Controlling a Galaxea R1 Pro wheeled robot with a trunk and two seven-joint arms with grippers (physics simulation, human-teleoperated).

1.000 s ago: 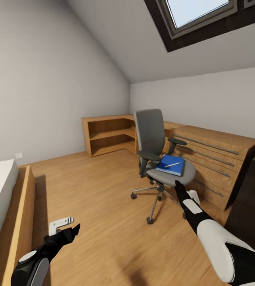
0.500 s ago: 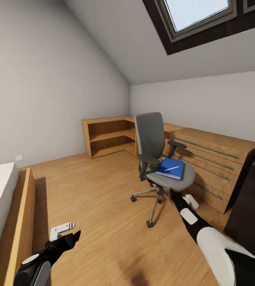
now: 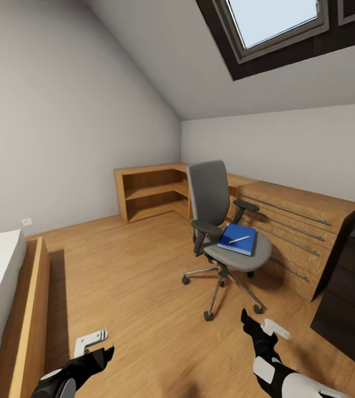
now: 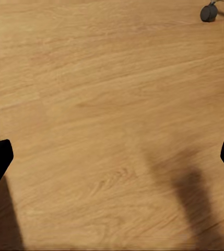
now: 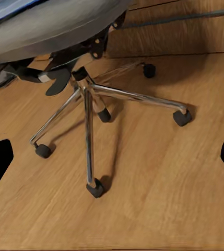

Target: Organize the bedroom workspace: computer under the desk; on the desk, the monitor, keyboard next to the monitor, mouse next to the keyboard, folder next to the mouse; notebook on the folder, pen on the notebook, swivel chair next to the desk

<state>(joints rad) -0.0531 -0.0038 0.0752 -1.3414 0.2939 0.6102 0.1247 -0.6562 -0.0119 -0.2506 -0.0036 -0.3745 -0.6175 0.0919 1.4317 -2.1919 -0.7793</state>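
Facing the swivel chair (image 3: pixel 221 221) out on the wood floor (image 3: pixel 144 276), the robot risked nudging its casters and sliding the blue folder (image 3: pixel 237 239) and pen (image 3: pixel 239 239) off the seat. Beside it stood the wooden drawer chest (image 3: pixel 298 232). Both the left gripper (image 3: pixel 91 351) and right gripper (image 3: pixel 263 329) hung wide open, holding and touching nothing.

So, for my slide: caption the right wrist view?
Open right end effector over wood floor, facing the swivel chair and its chrome base.
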